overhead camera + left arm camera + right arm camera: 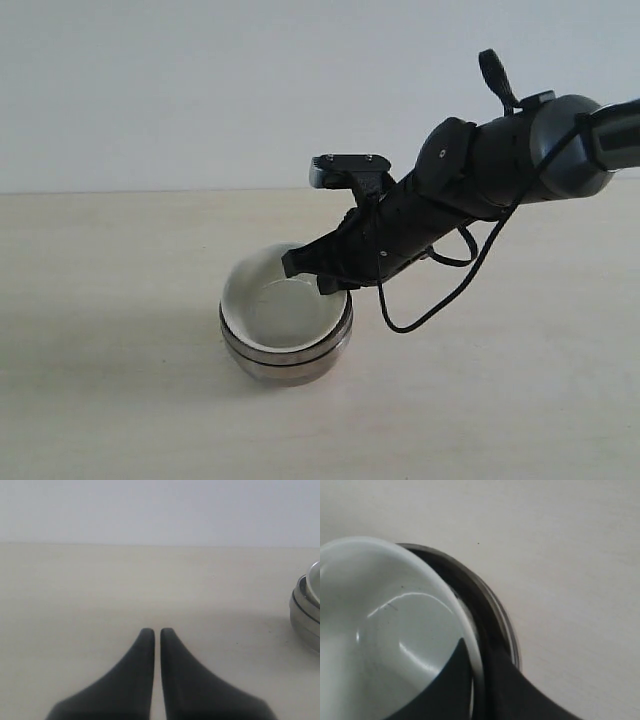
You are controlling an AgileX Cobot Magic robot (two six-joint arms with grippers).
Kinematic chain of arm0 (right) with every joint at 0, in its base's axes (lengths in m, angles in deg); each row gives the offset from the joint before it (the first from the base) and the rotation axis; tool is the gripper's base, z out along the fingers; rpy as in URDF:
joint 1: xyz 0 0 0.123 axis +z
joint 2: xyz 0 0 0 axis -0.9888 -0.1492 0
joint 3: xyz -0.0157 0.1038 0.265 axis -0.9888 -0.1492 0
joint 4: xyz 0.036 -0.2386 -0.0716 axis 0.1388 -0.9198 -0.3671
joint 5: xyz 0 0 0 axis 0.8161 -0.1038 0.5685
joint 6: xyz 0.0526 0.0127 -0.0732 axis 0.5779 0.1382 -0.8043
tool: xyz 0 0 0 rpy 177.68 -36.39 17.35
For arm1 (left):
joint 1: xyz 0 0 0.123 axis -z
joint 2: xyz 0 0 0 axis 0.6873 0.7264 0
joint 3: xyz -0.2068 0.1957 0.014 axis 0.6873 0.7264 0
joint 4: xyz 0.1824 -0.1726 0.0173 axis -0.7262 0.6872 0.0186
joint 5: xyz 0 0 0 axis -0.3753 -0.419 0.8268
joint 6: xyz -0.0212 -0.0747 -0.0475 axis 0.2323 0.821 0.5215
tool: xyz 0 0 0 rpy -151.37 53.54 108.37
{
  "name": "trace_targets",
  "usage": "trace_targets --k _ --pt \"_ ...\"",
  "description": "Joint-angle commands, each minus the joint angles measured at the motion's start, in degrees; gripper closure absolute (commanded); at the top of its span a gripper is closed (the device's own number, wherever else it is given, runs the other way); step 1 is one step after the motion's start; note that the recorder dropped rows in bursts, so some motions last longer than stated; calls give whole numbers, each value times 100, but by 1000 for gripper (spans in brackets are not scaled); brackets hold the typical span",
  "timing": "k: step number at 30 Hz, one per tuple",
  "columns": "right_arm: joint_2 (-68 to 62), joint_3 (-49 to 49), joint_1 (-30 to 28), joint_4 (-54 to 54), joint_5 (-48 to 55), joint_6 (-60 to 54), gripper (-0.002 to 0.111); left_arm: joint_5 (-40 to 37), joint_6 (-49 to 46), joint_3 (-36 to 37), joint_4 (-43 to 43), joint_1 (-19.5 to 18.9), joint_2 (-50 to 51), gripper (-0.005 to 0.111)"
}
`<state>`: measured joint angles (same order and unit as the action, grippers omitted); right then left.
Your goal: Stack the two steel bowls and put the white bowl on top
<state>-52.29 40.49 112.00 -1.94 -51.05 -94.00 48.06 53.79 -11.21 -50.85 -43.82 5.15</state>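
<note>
Low in the centre of the exterior frame, nearest me, sit the steel bowls [290,362], one nested in the other on the table [120,420]. Two bright rims are ringed by a dark seam, mirror-shiny with a wide base, so the stack looks steady.

Inside them is the white bowl [280,305], glossy cream with a soft highlight across its floor. It rides higher toward the left of the frame and dips toward the right, so I judge it tilted and not fully seated.

Just behind, the right gripper [325,283] is clamped on that lower right rim. On my right wrist feed one finger is inside the white bowl and the other is down in the dark gap against the steel. That pinch makes sense to me: the thin rim is the only real purchase on a smooth bowl, and it lets me lower it in from above.

Further back, the arm runs off to the upper right.

Off to the side, the left gripper [157,632] hangs over bare table, fingers together on nothing, with the stack at the right edge of its frame.
</note>
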Motion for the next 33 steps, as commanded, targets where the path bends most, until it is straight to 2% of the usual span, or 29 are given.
trace_targets --k 1,3,5,8,9,11,25,26,30,33 --pt "31 37 5 -29 -69 -44 108 41 27 17 0 29 -18 103" --pt "31 37 5 -29 -59 -55 107 41 27 17 0 29 -18 103" --pt "31 37 5 -29 -59 -55 101 41 27 17 0 29 -18 103" --pt "31 37 5 -29 -59 -55 81 41 27 17 0 29 -18 103" --pt "31 37 5 -29 -82 -55 67 41 27 17 0 29 -18 103" --pt "31 104 5 -29 -110 -55 60 41 27 17 0 29 -18 103" --pt "552 215 41 84 -222 -353 62 41 27 17 0 29 -18 103" --pt "563 215 52 84 -212 -353 65 41 27 17 0 29 -18 103" --pt "527 215 143 20 15 -643 105 41 27 17 0 29 -18 103" --pt "475 215 195 -16 -37 -745 108 41 27 17 0 29 -18 103"
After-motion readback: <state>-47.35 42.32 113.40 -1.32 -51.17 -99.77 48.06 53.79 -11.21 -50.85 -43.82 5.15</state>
